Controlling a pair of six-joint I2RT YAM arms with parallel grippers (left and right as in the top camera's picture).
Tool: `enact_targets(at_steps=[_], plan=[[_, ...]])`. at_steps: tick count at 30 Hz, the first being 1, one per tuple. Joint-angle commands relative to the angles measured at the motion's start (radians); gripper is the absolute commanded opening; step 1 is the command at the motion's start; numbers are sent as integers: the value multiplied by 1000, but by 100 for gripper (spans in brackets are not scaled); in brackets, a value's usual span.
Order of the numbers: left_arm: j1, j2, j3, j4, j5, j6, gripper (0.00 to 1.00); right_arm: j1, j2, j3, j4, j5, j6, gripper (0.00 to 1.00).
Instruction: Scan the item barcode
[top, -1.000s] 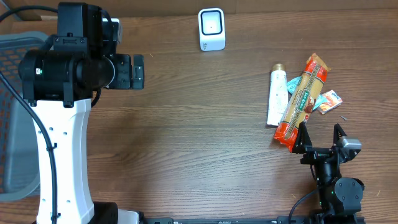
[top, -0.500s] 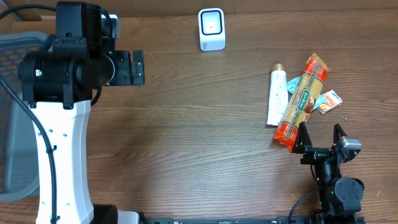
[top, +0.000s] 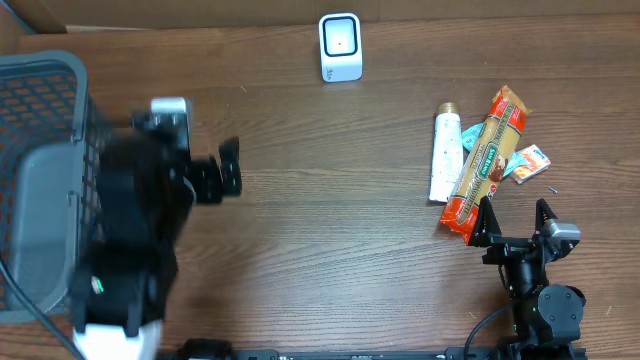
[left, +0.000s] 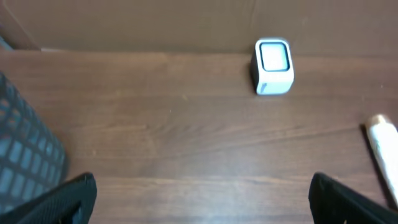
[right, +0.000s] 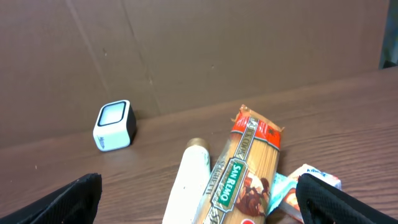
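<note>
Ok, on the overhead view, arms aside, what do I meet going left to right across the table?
Grey mesh basket → white scanner → white tube → pasta packet → small orange-and-white packet.

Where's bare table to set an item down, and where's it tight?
Bare: the tabletop between the scanner and the white tube, and the middle stretch from the left gripper to that tube. Crowded: far right, where tube, pasta pack and small packet lie bunched just ahead of the right gripper.
</note>
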Motion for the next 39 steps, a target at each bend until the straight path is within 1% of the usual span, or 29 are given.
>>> enact_targets(at_steps=[1,4,7,11,14,17,25,30,34,39], plan=[[-3,-153,-235,127,17,-13,100,5,-11,-11,3,-5,4,100],[-3,-297,-448,299,29,-13,100,5,-11,-11,3,-5,4,100],[-3,-391,-585,423,34,-13,100,5,-11,-11,3,-5,4,100],[-3,-469,-731,562,32,-5,100,5,-11,-11,3,-5,4,100],[-13,-505,-817,631,8,20,100,5,-11,-11,3,-5,4,100],[-22,-565,-883,658,-19,40,100,5,-11,-11,3,-5,4,100],[-21,-727,-1033,678,-22,123,100,5,-11,-11,3,-5,4,100],[-21,-808,-1113,672,-21,130,100,5,-11,-11,3,-5,4,100],[-21,-830,-1111,669,-21,191,100,5,-11,-11,3,-5,4,100],[-21,-829,-1110,669,-17,193,100,5,-11,-11,3,-5,4,100]])
